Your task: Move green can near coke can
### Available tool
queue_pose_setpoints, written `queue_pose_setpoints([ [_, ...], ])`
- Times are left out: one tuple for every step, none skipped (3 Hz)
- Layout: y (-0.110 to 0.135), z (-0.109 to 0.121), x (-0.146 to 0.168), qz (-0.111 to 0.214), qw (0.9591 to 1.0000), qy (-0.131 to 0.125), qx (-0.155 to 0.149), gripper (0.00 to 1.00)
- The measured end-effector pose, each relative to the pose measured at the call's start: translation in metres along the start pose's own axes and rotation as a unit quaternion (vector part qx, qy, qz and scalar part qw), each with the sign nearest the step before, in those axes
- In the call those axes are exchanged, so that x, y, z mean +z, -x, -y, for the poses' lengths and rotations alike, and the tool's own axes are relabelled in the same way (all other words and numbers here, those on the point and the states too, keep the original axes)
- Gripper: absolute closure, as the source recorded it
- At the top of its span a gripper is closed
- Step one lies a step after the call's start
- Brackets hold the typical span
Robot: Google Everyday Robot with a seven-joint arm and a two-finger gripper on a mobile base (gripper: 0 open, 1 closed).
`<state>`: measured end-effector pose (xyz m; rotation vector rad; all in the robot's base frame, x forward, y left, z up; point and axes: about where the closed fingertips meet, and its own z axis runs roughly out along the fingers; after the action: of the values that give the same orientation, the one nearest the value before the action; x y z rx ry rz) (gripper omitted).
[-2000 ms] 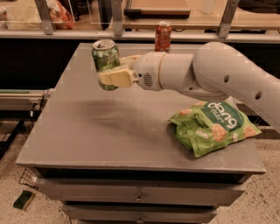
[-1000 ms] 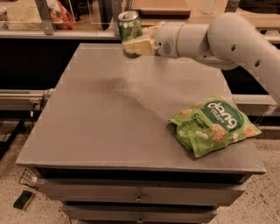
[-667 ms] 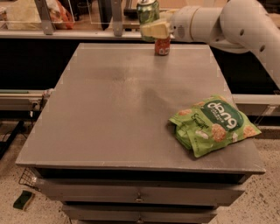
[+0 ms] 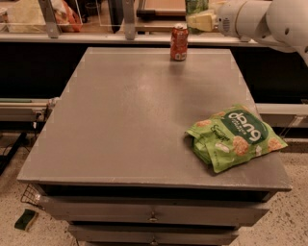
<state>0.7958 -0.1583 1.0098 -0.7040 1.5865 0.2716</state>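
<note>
The coke can (image 4: 179, 43) is red-orange with a silver top and stands upright at the far edge of the grey table (image 4: 130, 120), near the middle. My gripper (image 4: 199, 19) is at the top of the view, up and to the right of the coke can, shut on the green can (image 4: 196, 6). Only the green can's lower part shows; the rest is cut off by the top edge. The can hangs in the air above the table's far edge.
A flat green "dang" snack bag (image 4: 235, 137) lies on the table's right side near the front. Behind the table runs a counter with metal posts (image 4: 129, 19). Drawers sit under the table front. A small green object (image 4: 26, 220) lies on the floor at lower left.
My gripper has carried the green can from the table's left middle up and to the right, past the coke can, toward the top of the view.
</note>
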Motion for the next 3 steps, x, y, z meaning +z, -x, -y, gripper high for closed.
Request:
queue_pose_setpoints([
  [-0.037,0.017,0.002,-0.025,0.9992,-0.022,0.019,1.00],
  [-0.075,0.025,0.004,-0.041,0.9977,-0.033,0.043,1.00],
  [-0.113,0.025,0.012,-0.035,0.9957,-0.028,0.081,1.00],
])
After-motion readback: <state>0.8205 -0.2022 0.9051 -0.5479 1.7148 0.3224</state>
